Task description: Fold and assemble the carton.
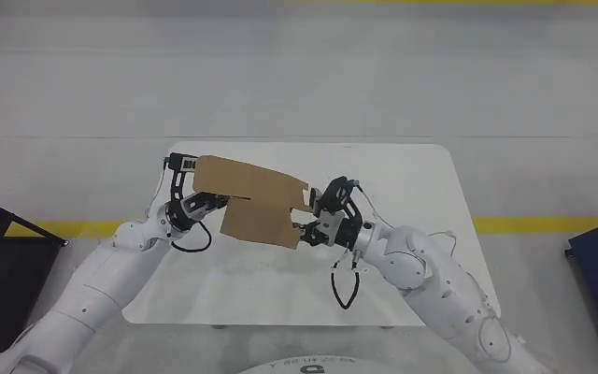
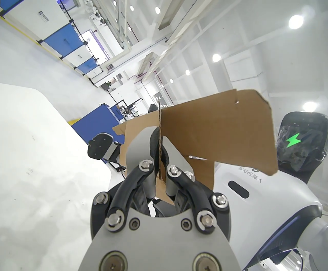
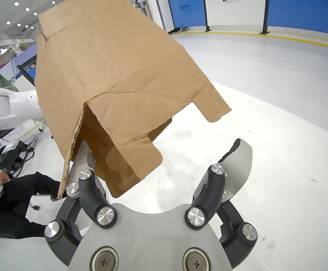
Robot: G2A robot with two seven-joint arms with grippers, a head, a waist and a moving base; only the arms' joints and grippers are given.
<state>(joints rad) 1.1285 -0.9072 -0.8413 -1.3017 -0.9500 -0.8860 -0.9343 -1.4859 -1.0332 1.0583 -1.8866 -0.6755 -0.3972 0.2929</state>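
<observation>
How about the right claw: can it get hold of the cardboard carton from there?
Probably yes. The right claw is open right at the carton's flaps, with a flap between its fingers; the left claw grips the far end.

White rounded-corner table (image 1: 402,178) sits at frame centre on pale grey glossy floor (image 1: 299,75). Yellow floor stripe (image 1: 533,224) shows at left and right edges. Blue-and-white partition panels (image 2: 62,43) line the hall. Round ceiling lights (image 2: 296,21) are lit.

Looks to be a large industrial robotics hall: glossy pale floor (image 1: 299,75) with yellow marking line (image 1: 533,224) — blue-and-white partition panels (image 2: 65,42), rows of ceiling spotlights (image 2: 216,57), white worktable (image 1: 411,178).
</observation>
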